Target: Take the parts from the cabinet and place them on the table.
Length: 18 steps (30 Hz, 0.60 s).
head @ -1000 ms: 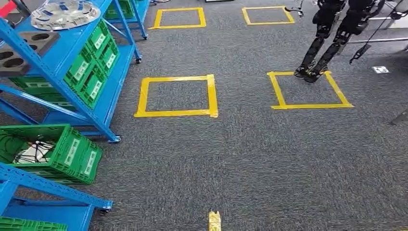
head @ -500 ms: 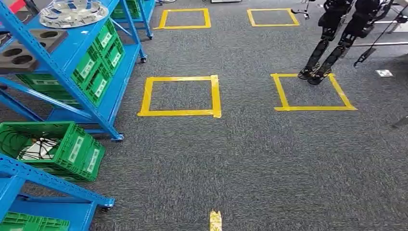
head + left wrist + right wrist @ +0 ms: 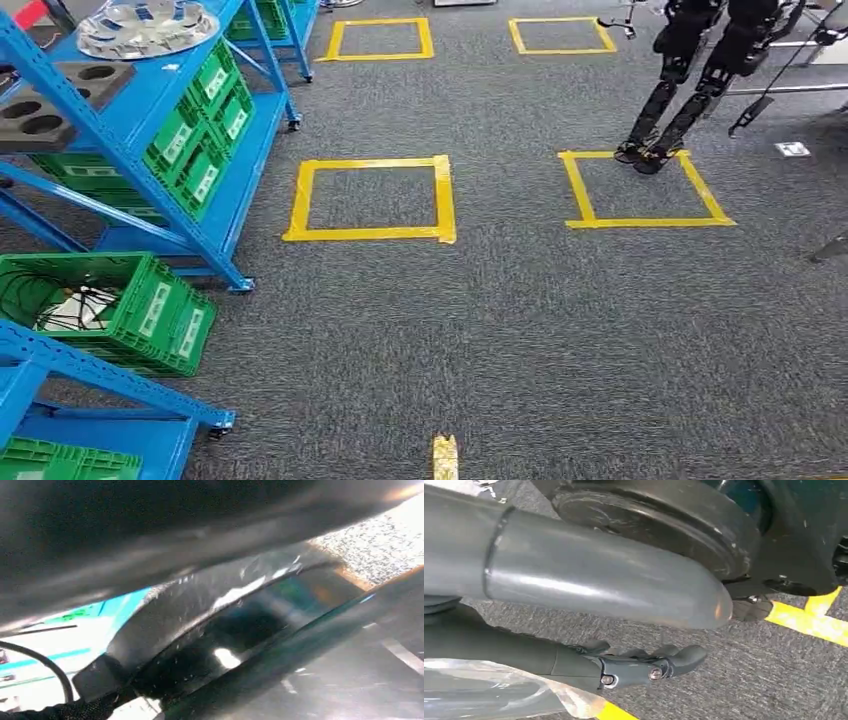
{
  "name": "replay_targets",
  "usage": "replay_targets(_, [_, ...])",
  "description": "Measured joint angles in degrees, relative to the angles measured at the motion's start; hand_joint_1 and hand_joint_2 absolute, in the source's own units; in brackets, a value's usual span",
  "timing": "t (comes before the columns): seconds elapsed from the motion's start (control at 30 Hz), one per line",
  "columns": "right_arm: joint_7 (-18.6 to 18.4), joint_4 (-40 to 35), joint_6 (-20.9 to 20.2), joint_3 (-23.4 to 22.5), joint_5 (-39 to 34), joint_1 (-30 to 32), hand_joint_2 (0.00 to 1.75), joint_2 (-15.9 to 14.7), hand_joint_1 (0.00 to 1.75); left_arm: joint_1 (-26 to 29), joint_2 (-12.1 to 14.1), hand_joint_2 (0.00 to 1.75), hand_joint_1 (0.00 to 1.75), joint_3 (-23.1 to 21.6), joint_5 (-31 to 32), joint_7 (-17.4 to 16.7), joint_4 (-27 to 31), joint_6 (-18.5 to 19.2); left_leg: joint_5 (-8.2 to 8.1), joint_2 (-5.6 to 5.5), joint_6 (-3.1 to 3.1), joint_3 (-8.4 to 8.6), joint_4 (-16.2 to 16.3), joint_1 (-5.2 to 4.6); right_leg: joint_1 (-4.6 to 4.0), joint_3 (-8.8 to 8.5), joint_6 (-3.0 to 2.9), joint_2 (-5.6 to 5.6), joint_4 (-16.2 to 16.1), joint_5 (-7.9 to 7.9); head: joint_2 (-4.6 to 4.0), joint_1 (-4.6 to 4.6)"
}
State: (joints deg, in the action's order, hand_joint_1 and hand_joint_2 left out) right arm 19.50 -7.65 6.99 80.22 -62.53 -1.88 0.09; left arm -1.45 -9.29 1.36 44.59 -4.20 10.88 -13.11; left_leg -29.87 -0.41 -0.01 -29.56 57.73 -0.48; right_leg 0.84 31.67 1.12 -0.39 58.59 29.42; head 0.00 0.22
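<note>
The dark grey speckled carpet floor (image 3: 520, 340) has a rough, matt, looped pile across most of the head view. The yellow tape squares (image 3: 370, 200) stuck on it look smooth and slightly glossy. At the left, the blue painted metal cabinet (image 3: 130, 150) has a smooth, satin coat. Its green plastic slotted crates (image 3: 150, 315) look hard and faintly shiny, with white paper labels. At the upper left, a round silver metal part (image 3: 145, 25) gleams, polished and reflective, beside a matt dark grey block with round holes (image 3: 45, 105). In the right wrist view, the right hand (image 3: 644, 665) shows a smooth, glossy grey plastic thumb and darker matt fingers, with crinkled clear plastic film (image 3: 499, 695) beneath.
</note>
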Motion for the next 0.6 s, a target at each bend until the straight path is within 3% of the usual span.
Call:
replay_targets(0.07, [0.0,0.0,0.0,0.0,0.0,0.0,0.00,0.0,0.00,0.2,0.0,0.00,0.00,0.0,0.0,0.0,0.0,0.0,0.16,-0.04,0.31,-0.46,0.3,-0.26,0.27,0.21,0.71,-0.07,-0.2,-0.47,0.00,0.06])
replay_targets(0.13, [0.0,0.0,0.0,0.0,0.0,0.0,0.00,0.0,0.00,0.3,0.0,0.00,0.00,0.0,0.0,0.0,0.0,0.0,1.13,0.14,1.38,-0.34,-0.8,0.16,0.51,0.84,1.25,0.09,0.3,0.19,0.00,0.04])
replay_targets(0.17, [0.0,0.0,0.0,0.0,0.0,0.1,0.00,0.0,0.00,0.2,0.1,0.00,0.00,0.0,0.0,0.0,0.0,0.0,1.33,0.26,1.69,-0.54,-0.9,0.04,0.37,1.68,1.27,0.15,2.1,2.00,0.00,0.17])
replay_targets(0.23, [0.0,0.0,0.0,0.0,0.0,0.0,0.00,0.0,0.00,0.1,0.0,0.00,0.00,0.0,0.0,0.0,0.0,0.0,1.67,0.30,2.18,-1.14,-0.9,-0.13,0.28,5.57,1.47,0.27,11.5,7.16,0.00,0.70])
replay_targets(0.27, [0.0,0.0,0.0,0.0,0.0,0.1,0.00,0.0,0.00,0.2,0.0,0.00,0.00,0.0,0.0,0.0,0.0,0.1,1.81,0.34,2.28,-1.43,-0.9,-0.26,0.23,7.27,1.56,0.28,15.5,8.73,0.00,0.68])
replay_targets(0.3, [0.0,0.0,0.0,0.0,0.0,0.2,0.00,0.0,0.00,0.2,0.0,0.00,0.00,0.0,0.0,0.0,0.0,0.1,1.99,0.35,2.25,-1.64,-0.9,-0.32,0.24,7.87,1.60,0.27,17.4,8.98,0.00,0.70])
replay_targets(0.33, [0.0,0.0,-0.1,0.0,0.0,0.2,0.00,0.0,0.00,0.2,0.0,0.00,0.00,0.0,0.0,0.0,0.0,0.1,2.11,0.35,2.24,-1.77,-0.9,-0.33,0.23,7.00,1.58,0.27,16.3,7.92,0.00,0.65])
replay_targets(0.37, [0.0,0.0,-0.1,0.0,0.1,0.2,0.00,0.0,0.00,0.2,0.0,0.00,0.00,0.0,0.0,0.0,0.0,0.1,2.24,0.32,2.14,-1.85,-0.8,-0.33,0.24,4.79,1.49,0.27,12.6,5.84,0.00,0.74])
replay_targets(0.43, [0.0,0.0,-0.1,0.0,0.1,0.1,0.00,0.0,0.00,0.2,0.0,0.00,0.00,0.0,0.0,0.0,0.0,0.2,2.34,0.26,1.91,-1.84,-0.6,-0.32,0.27,-1.57,1.23,0.26,1.6,1.42,0.00,0.79])
replay_targets(0.47, [0.0,0.0,-0.1,0.0,0.1,-0.1,0.00,0.0,0.00,0.2,0.0,0.00,0.00,0.0,0.0,0.0,0.0,0.3,2.31,0.27,1.58,-2.08,-0.3,-0.67,0.10,-2.76,1.17,0.30,-0.9,2.17,0.00,0.81])
replay_targets(0.6, [0.0,0.0,-0.1,0.0,0.1,0.2,0.00,0.0,0.00,0.2,0.0,0.00,0.00,0.0,0.0,0.0,0.0,0.5,2.82,0.25,0.56,-2.55,0.2,-0.54,-0.10,-2.72,0.17,0.34,-1.2,1.53,0.00,0.57])
